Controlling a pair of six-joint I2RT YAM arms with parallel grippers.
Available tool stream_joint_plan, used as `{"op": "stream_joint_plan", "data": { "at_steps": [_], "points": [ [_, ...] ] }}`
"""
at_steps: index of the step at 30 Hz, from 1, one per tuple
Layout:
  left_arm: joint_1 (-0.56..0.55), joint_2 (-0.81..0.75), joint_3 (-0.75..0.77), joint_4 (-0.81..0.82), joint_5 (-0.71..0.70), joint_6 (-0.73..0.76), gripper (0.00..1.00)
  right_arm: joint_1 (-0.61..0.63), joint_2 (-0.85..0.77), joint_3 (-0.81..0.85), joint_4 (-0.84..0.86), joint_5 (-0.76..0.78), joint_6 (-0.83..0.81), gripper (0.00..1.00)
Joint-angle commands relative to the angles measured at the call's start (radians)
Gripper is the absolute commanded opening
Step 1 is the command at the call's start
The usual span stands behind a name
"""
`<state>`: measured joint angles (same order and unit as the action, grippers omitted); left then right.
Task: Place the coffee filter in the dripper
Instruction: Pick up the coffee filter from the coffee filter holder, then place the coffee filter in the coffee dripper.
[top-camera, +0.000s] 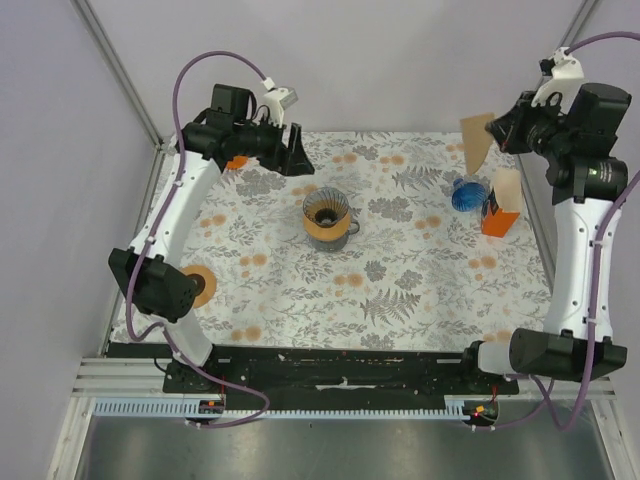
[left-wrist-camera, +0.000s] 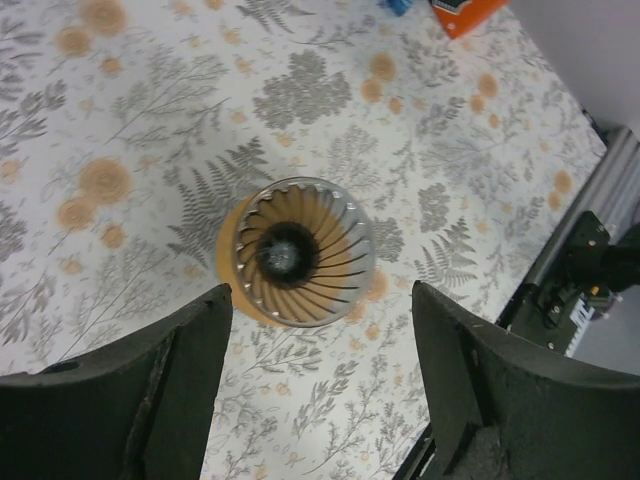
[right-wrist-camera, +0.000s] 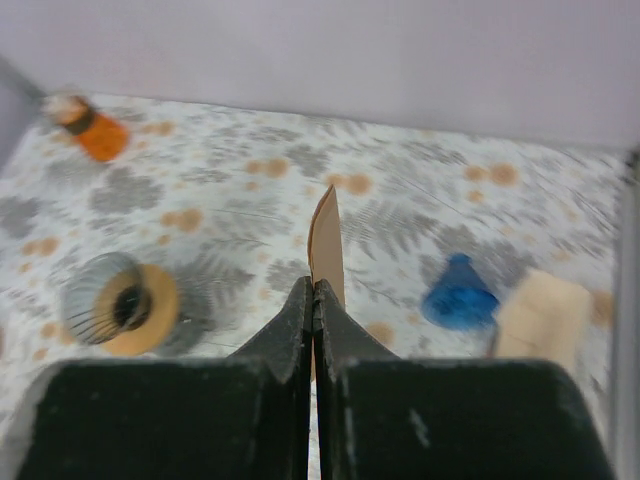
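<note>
Right gripper (right-wrist-camera: 314, 300) first: its two black fingers are pressed flat together on the lower edge of the brown paper coffee filter (right-wrist-camera: 325, 235), which stands edge-on from the tips. In the overhead view it is held high at the far right, well apart from its target. That target, the clear ribbed dripper cone with the tan collar (top-camera: 327, 215), sits mid-table, left of the filter and nearer. The left gripper (left-wrist-camera: 322, 300) has its fingers spread wide with nothing in them, hovering on the dripper's far-left side, with the mouth in plain sight between the tips. So the job now is the carry — I'd swing the filter left over the floral tablecloth (top-camera: 420, 280), clear of the blue plastic cone-shaped piece (top-camera: 466, 195) and the orange box with tan papers in it (top-camera: 500, 212). Then turn it point-down and centre it over the mouth before letting go. Paper pinched flat may land folded — the open left gripper looks placed to seat it.
</note>
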<state>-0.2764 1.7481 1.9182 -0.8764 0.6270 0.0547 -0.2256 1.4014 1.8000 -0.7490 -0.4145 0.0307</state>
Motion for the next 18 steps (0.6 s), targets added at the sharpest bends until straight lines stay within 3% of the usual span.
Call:
{"op": "stream_joint_plan", "data": {
  "at_steps": [1, 6, 9, 12, 18],
  "points": [
    [-0.072, -0.001, 0.076, -0.003, 0.112, 0.016, 0.79, 0.081, -0.106, -0.076, 0.158, -0.373, -0.012, 0.00],
    [-0.116, -0.047, 0.099, 0.027, 0.128, 0.082, 0.76, 0.267, -0.226, -0.171, 0.226, -0.544, -0.181, 0.00],
    [-0.116, -0.116, 0.078, 0.017, 0.141, 0.238, 0.76, 0.319, -0.278, -0.235, 0.281, -0.660, -0.213, 0.00],
    [-0.116, -0.139, 0.152, -0.129, 0.189, 0.420, 0.74, 0.360, -0.311, -0.272, 0.304, -0.743, -0.236, 0.00],
    [-0.118, -0.162, 0.309, -0.364, 0.260, 0.582, 0.69, 0.443, -0.360, -0.317, 0.298, -0.777, -0.291, 0.00]
  ]
}}
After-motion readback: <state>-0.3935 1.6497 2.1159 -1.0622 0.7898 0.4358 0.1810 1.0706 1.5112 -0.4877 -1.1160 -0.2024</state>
